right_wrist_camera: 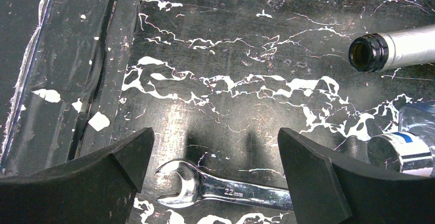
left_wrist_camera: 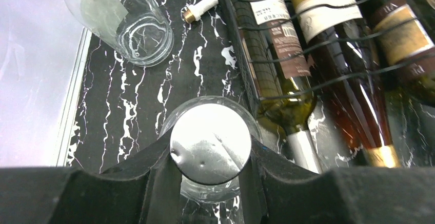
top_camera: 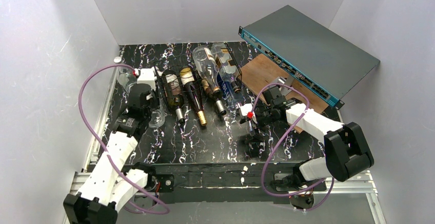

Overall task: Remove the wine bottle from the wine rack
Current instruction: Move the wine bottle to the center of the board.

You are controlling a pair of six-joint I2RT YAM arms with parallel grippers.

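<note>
The black wire wine rack [top_camera: 169,83] stands at the back of the table with several wine bottles [top_camera: 194,96] lying in and on it, necks toward me. My left gripper [top_camera: 154,115] is just left of the rack, shut on the silver cap [left_wrist_camera: 210,144] of a clear glass bottle [left_wrist_camera: 177,119] seen end on. The rack's wires [left_wrist_camera: 241,44] and a dark bottle [left_wrist_camera: 277,55] lie close on its right. My right gripper [right_wrist_camera: 215,147] hangs open over the table in front of the rack's right end, nothing between its fingers. A foil-necked bottle mouth [right_wrist_camera: 369,52] points at it.
A 22 mm wrench [right_wrist_camera: 225,188] lies on the table under the right gripper. A clear glass vessel [left_wrist_camera: 123,19] stands at the back left. A flat grey box [top_camera: 308,49] and a wooden board [top_camera: 267,70] sit at the back right. A blue-labelled clear bottle [right_wrist_camera: 405,152] lies nearby.
</note>
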